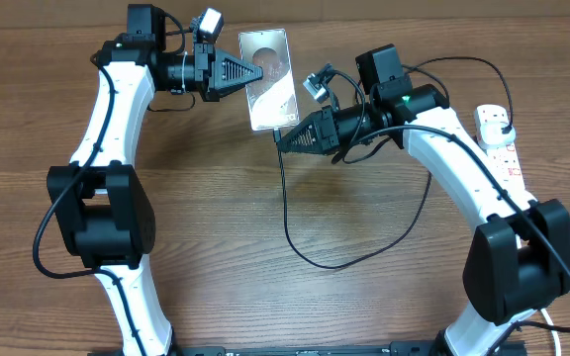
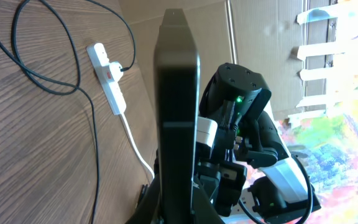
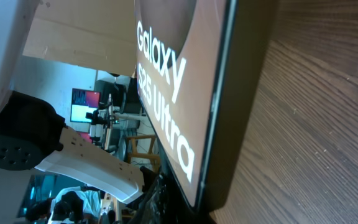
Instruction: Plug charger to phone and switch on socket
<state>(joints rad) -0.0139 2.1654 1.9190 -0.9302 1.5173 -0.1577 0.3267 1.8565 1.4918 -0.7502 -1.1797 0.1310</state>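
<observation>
My left gripper (image 1: 258, 71) is shut on the phone's (image 1: 275, 94) left edge and holds it tilted above the table. In the left wrist view the phone (image 2: 179, 112) shows edge-on between the jaws (image 2: 182, 200). My right gripper (image 1: 283, 139) sits at the phone's near end, shut on the charger's tip end; the tip itself is hidden. The black cable (image 1: 290, 222) hangs from it, loops over the table and runs to the plug (image 1: 504, 126) in the socket (image 1: 504, 148) at the right. The right wrist view shows the phone's lettered face (image 3: 173, 81) just above the jaws (image 3: 185, 208).
The socket (image 2: 107, 78) lies on the wood table with the cable (image 2: 95, 143) curling past it and its white cord (image 2: 135, 149) trailing away. Cardboard sheets (image 2: 260, 37) stand behind the table. Both arms nearly meet over the table's far middle.
</observation>
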